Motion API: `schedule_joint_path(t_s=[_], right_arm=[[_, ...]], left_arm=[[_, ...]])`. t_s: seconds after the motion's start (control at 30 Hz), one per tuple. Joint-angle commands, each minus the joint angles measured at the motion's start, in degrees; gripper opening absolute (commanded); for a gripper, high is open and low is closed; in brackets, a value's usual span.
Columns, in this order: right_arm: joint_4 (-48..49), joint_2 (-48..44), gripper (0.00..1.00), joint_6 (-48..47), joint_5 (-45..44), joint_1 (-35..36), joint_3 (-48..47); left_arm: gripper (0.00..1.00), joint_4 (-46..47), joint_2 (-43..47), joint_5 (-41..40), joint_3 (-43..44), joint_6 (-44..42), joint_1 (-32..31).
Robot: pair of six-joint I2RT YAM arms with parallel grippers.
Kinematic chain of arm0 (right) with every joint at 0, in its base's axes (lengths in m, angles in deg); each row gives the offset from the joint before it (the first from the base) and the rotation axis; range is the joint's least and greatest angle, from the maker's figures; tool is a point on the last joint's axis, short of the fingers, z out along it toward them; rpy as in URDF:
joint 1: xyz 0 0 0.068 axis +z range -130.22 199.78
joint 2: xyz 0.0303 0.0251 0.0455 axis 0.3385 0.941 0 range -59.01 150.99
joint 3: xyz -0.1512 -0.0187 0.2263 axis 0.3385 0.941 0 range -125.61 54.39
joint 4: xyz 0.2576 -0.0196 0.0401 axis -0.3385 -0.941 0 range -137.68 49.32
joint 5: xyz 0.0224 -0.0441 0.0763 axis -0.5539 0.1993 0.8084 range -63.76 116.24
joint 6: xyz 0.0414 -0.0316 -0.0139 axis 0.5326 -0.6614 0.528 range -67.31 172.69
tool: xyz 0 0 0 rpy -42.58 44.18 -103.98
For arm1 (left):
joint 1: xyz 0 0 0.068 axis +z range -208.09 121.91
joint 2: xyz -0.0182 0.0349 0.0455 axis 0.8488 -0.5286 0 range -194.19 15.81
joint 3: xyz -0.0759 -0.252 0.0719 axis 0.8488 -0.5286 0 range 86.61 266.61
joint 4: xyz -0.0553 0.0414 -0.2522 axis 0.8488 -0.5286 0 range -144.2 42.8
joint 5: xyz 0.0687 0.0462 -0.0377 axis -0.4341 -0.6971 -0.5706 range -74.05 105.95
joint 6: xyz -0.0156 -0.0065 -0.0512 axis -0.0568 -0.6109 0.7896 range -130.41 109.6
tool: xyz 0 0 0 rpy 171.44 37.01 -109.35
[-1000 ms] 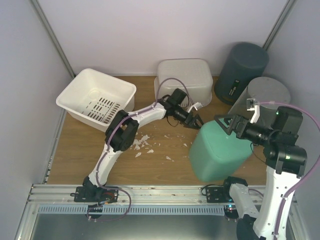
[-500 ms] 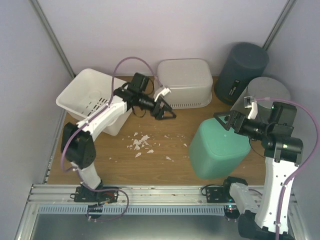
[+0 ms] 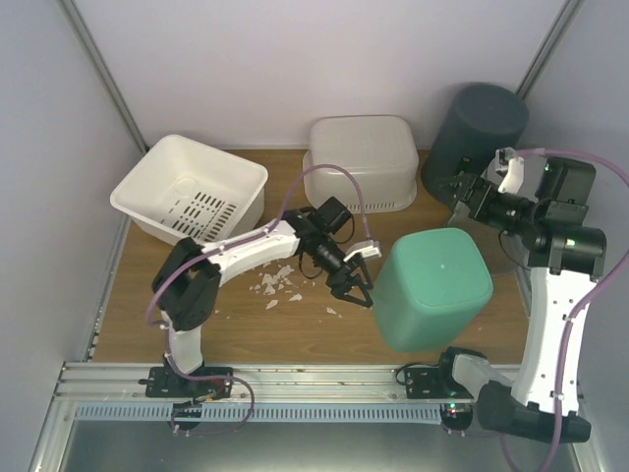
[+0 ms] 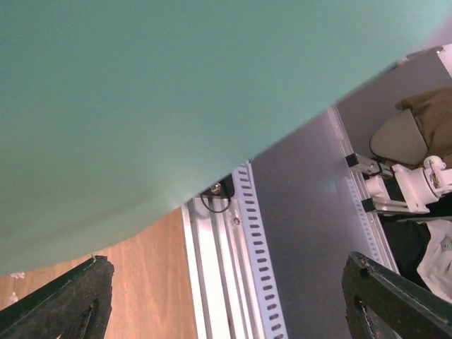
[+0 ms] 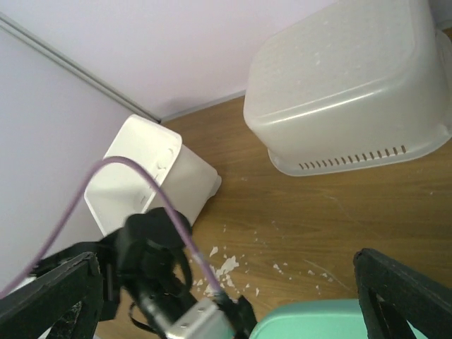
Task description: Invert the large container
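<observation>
The large green container (image 3: 432,285) stands on the table at the right with its flat base facing up. It fills the top of the left wrist view (image 4: 176,92), and its edge shows at the bottom of the right wrist view (image 5: 339,321). My left gripper (image 3: 359,287) is open and empty, low beside the container's left wall, with the jaws spread wide in its own view (image 4: 233,311). My right gripper (image 3: 460,187) is open and empty, raised behind the container, near the dark bin; its own view (image 5: 226,296) looks down over the table.
A white slotted basket (image 3: 187,192) sits at the back left. A white tub (image 3: 362,157) lies upside down at the back middle. A dark grey bin (image 3: 477,128) stands at the back right. White scraps (image 3: 280,280) litter the table. A metal rail (image 3: 295,379) runs along the front edge.
The green container still stands flat, base up. My right gripper has pulled back. My left gripper swung away and back to the container's left side.
</observation>
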Motion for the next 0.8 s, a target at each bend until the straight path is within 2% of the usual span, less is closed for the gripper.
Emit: schedule_joint_path(t_s=[0.0, 0.33, 0.47, 0.77], right_arm=[[1.74, 0.62, 0.96, 0.16, -1.4, 0.74, -3.32], [0.94, 1.65, 0.98, -1.42, -3.59, 0.83, -7.96], [1.04, 2.16, 0.99, -2.2, -3.6, 0.85, -8.31], [2.73, 1.45, 0.99, -3.47, -2.75, 0.88, -5.32]], left_arm=[[0.88, 6.45, -5.79, 2.04, 4.44, 3.54, -1.78], [0.89, 13.58, -20.89, 3.7, 23.75, 17.12, -6.13], [0.89, 13.23, -27.34, 4.64, 32.88, 21.36, -7.56], [0.89, 23.22, -32.06, 5.99, 34.82, 33.12, -10.52]])
